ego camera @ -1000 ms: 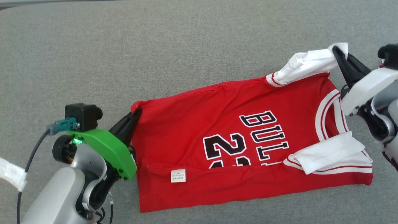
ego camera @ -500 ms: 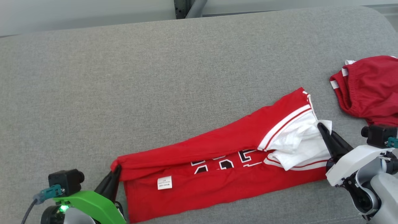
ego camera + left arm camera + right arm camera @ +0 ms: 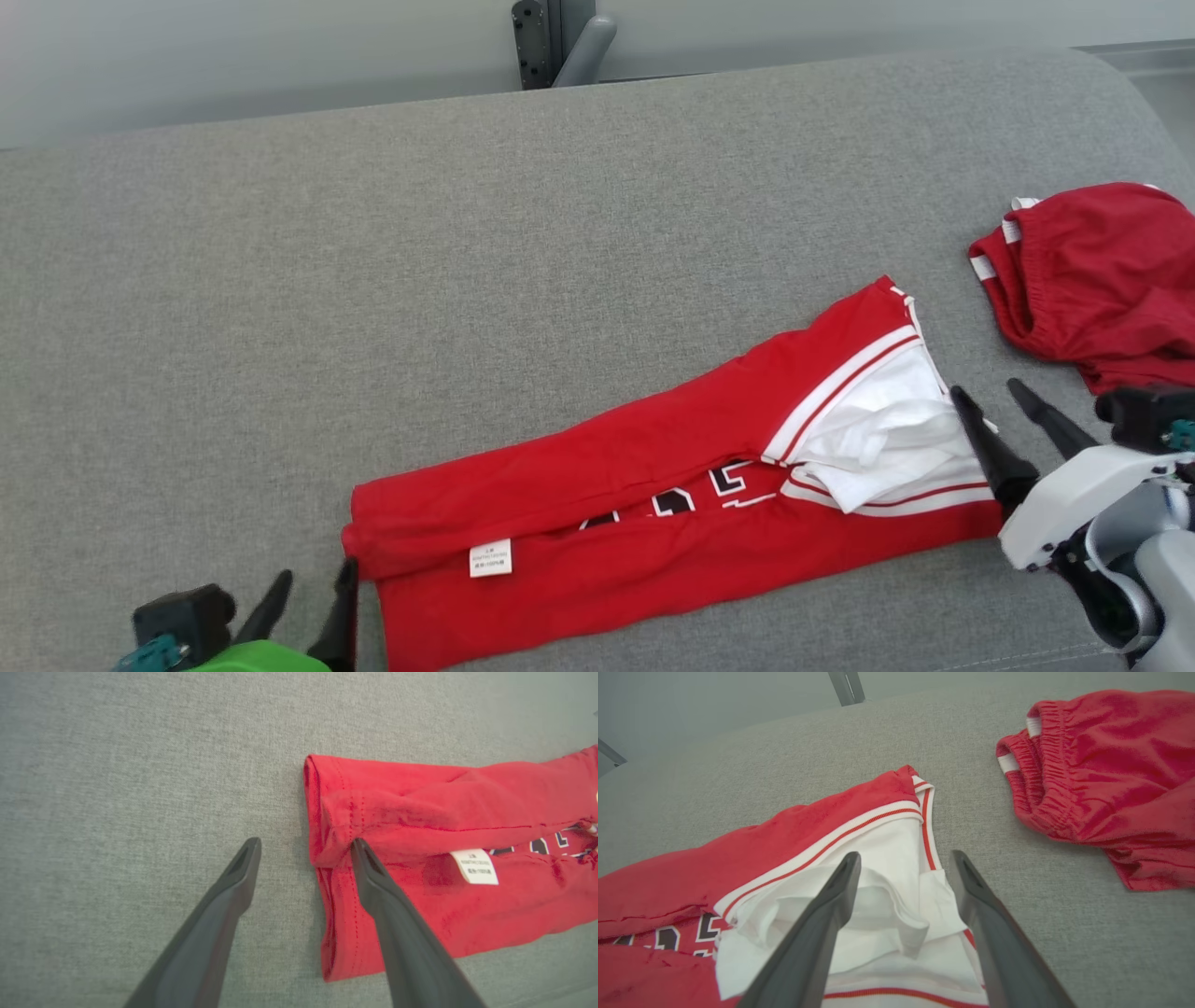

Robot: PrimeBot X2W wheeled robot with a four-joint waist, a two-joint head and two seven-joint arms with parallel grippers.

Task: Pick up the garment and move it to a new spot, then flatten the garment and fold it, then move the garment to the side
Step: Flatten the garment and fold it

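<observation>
matt red cloth jersey (image 3: 653, 495)

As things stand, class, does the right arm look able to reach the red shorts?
Probably yes. The right gripper is open at the white-sleeved end of the jersey, and the red shorts lie just beyond its fingertips, with only grey cushion between them.

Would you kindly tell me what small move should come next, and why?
Probably back both off slightly: the left fingers and right fingers stand open at the ends of the jersey, whose lengthwise fold lies flat on the grey surface.
</observation>
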